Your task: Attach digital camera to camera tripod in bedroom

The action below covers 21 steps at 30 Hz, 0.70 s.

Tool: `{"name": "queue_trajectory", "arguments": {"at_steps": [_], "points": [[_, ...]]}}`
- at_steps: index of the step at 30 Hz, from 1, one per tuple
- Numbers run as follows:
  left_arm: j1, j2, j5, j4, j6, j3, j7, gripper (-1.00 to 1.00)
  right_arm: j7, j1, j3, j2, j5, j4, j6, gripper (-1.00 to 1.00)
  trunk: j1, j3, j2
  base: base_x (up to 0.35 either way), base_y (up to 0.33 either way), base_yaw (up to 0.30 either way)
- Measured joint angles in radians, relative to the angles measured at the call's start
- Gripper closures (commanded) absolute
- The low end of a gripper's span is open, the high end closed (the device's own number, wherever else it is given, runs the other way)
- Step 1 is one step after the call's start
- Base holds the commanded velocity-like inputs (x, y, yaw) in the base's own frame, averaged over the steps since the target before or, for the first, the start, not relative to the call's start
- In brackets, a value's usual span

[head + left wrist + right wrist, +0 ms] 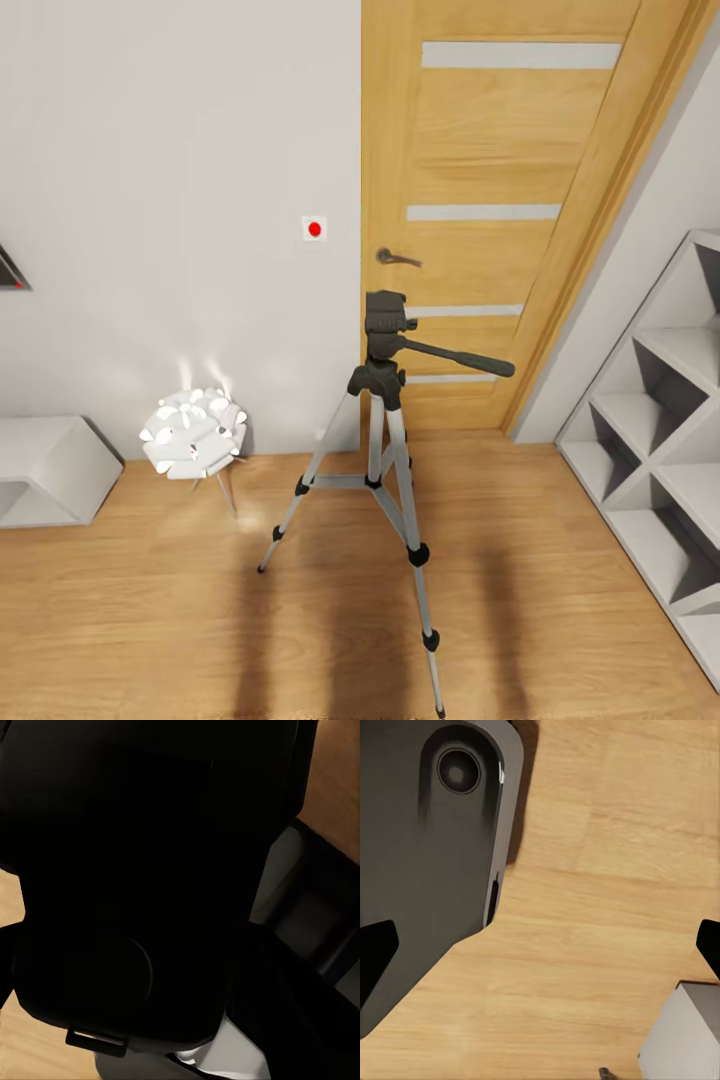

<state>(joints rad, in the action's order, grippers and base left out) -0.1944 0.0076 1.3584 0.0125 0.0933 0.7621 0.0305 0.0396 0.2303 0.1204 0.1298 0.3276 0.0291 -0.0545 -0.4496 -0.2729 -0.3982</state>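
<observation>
Pale wood planks (pixel 150 610) run across the bedroom floor toward a grey wall (pixel 180 150) and a wooden door (pixel 500 200).

Nearest, in the right wrist view, the right gripper (pixel 540 945) points down at bare planks, its two dark fingertips (pixel 375 945) at opposite edges of the picture and well apart, so it is released and grasps nothing. A dark grey part of the robot (pixel 427 870) lies beside it, and a pale grey block corner (pixel 682 1035) sits close by on the floor.

In the left wrist view a black boxy body with a round lens-like shape (pixel 105 975) crowds the lens; it looks like the camera (pixel 135 870), held very close. The picture is too dark to show the fingers, so I cannot tell whether the left gripper is clenched on it or not.

Farther off, in the head view, the tripod (pixel 385 440) stands upright on the planks, its three silver legs spread, one foot reaching toward the robot. Its black head sits in front of the door, bare on top, with the pan handle (pixel 460 357) sticking out to the right. A low white lamp (pixel 193 432) stands left of it near the wall, apart from the legs. White cube shelves (pixel 650 450) line the right side, and a low white unit (pixel 50 470) sits at the left. A small switch with a red dot (pixel 314 229) is on the wall beside the door handle (pixel 395 258).
</observation>
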Motion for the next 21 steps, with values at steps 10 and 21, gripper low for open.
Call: {"name": "queue_trajectory", "arguments": {"at_steps": [10,21], "points": [[0.000,0.000,0.000,0.000,0.000,0.000,0.000,1.00,0.000,0.000,0.000,0.000,0.000,0.000,-0.001,-1.00,0.000,-0.016,0.000,0.000,0.000,0.000],[0.000,0.000,0.000,0.000,0.000,0.000,0.000,1.00,0.002,0.000,0.000,0.000,0.001,0.000,0.003,-1.00,0.000,-0.024,0.000,0.000,0.000,0.000]]}}
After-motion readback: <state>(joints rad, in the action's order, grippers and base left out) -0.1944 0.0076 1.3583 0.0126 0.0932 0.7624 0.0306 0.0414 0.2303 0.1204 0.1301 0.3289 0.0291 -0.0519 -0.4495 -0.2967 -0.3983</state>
